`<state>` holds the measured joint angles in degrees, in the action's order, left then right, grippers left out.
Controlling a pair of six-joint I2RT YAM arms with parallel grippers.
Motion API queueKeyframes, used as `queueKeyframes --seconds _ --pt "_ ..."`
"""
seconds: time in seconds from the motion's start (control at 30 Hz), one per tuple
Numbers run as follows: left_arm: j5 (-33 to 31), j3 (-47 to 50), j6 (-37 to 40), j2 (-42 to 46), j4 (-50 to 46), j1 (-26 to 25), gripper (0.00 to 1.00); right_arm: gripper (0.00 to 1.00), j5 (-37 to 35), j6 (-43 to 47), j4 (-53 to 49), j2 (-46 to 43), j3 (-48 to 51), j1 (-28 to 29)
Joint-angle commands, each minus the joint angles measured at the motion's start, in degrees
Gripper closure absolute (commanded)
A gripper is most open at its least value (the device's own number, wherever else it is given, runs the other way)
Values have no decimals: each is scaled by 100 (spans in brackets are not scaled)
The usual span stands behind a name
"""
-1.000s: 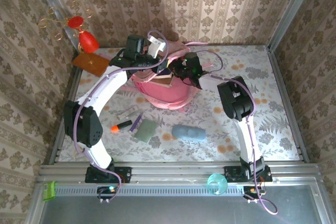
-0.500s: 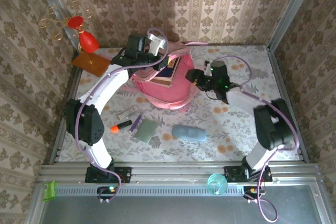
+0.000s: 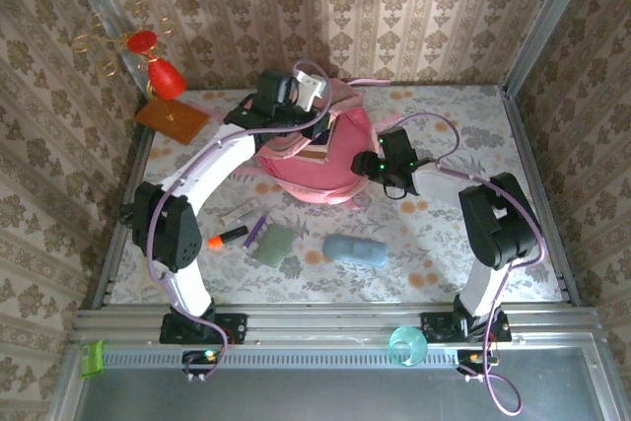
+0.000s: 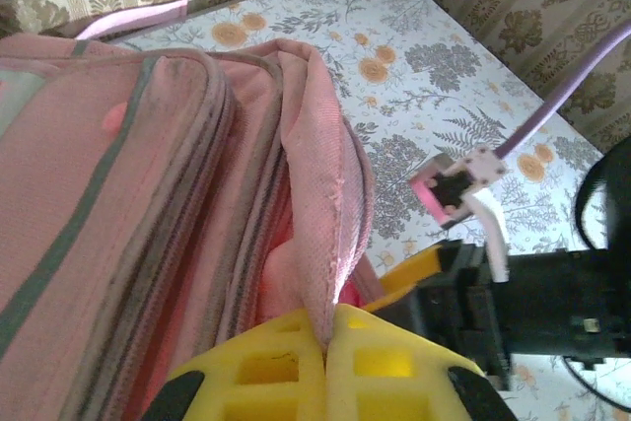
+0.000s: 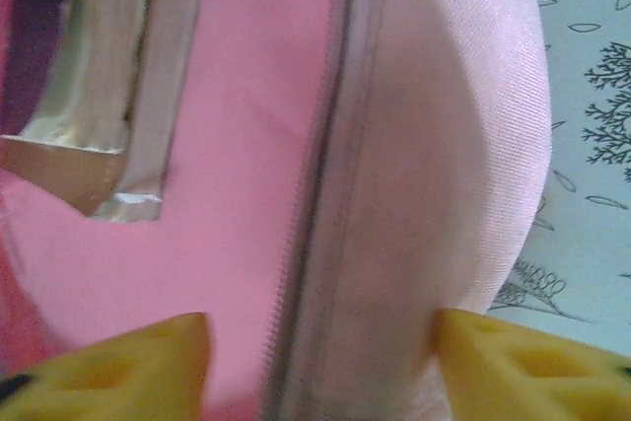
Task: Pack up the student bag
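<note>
On the far middle of the flower-patterned table (image 3: 493, 125) we see the student bag (image 3: 315, 173), a soft pink mound with its top open toward the overhead camera. A book (image 3: 327, 139) leans in that opening, part of it sticking out above the fabric; from the right wrist we catch its pale page edges inside the pink lining.

At the bag's far side the left gripper (image 4: 325, 342) has its yellow fingers pressed together on a fold of the bag's pink rim, and the fabric rises taut out of the pinch. Beside that fold run the bag's grey-piped zipper seams.

On the right side of the bag sits the right gripper (image 5: 320, 347). Its yellow fingers (image 5: 118, 362) are spread wide, and the bag's zipper edge and rounded outer wall lie between them. We cannot tell whether either finger touches the fabric.

Nearer to us, well apart from the bag, loose things lie on the table. A blue pencil case (image 3: 355, 249) is near the middle. To its left are a grey-green pouch (image 3: 273, 244), a purple pen (image 3: 255, 231), an orange-tipped marker (image 3: 226, 237) and a small clear item (image 3: 239, 212) that we cannot make out. A brown board (image 3: 171, 119) rests at the table's far left corner, below a red ornament (image 3: 164, 75). A teal cup (image 3: 406, 345) stands on the near rail.
</note>
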<state>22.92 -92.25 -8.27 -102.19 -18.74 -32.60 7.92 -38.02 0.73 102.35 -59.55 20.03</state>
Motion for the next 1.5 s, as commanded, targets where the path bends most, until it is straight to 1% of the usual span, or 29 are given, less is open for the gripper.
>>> queueKeyframes --seconds 0.0,0.1,0.17,0.33,0.43,0.47,0.53,0.6,0.63,0.67,0.73,0.8,0.87,0.93,1.0,1.03,1.07,1.1,1.17,1.23,1.3,1.37,1.47 --pt "-303 53 -580 60 810 -370 100 57 -373 224 -310 144 -263 -320" --pt "-814 250 -1028 -43 1229 -696 100 65 -33 225 -237 325 -423 -836" --pt "-1126 326 -1308 -206 1517 -874 100 74 284 236 -295 539 -692 -1166" --pt "-1490 22 -1823 -776 1774 -1242 100 76 853 476 -760 993 -1527 -1596" --pt "-1640 -375 -1938 -1198 1794 -1468 100 75 930 649 -1188 1245 -2080 -1817" --pt "-1706 -552 -1982 -1358 1764 -1520 100 75 985 690 -1310 1330 -2263 -1894" --pt "-1785 -893 -2081 -1707 1768 -1595 93 72 1011 777 -1540 1449 -2565 -2037" --pt "-1758 -1301 -2109 -2067 1780 -1613 89 65 1005 825 -1670 1452 -2735 -2215" --pt "-1704 -1567 -2080 -2261 1715 -1611 86 62 1034 785 -1666 1398 -2730 -2337" --pt "-1636 -1834 -1978 -2414 1578 -1600 80 58 1044 717 -1645 1288 -2665 -2476" --pt "-1523 -2215 -1728 -2526 1186 -1577 74 53 1011 621 -1529 971 -2374 -2697" --pt "-1523 -2159 -1426 -2347 1008 -1540 65 51 922 599 -1463 561 -1947 -2841" --pt "-1618 -1649 -1087 -1874 1061 -1500 54 49 768 620 -1272 45 -1328 -2788" --pt "-1769 -910 -785 -1287 1146 -1437 45 46 859 547 -1024 -429 -721 -2627" --pt "-2091 66 -614 -593 1258 -1304 39 41 895 531 -854 -893 -201 -2245" --pt "-2349 635 -630 -222 1319 -1203 36 39 757 571 -896 -1098 -13 -1965" --pt "-2573 1162 -784 129 1333 -1050 35 35 612 626 -923 -1256 140 -1672" --pt "-2661 1729 -993 459 1344 -871 35 33 485 641 -959 -1370 272 -1397" --pt "-2513 2684 -1471 1007 1450 -442 35 30 363 521 -834 -1470 513 -1030" --pt "-2282 3454 -1766 1373 1622 -102 33 30 410 291 -570 -1453 733 -819" --pt "-2155 3864 -1885 1508 1574 144 32 30 473 176 -357 -1303 781 -659" --pt "-1957 4077 -2030 1503 1548 323 32 31 441 181 -360 -1080 665 -608" --pt "-1765 4370 -2324 1479 1661 570 31 37 166 271 -431 -794 488 -622"
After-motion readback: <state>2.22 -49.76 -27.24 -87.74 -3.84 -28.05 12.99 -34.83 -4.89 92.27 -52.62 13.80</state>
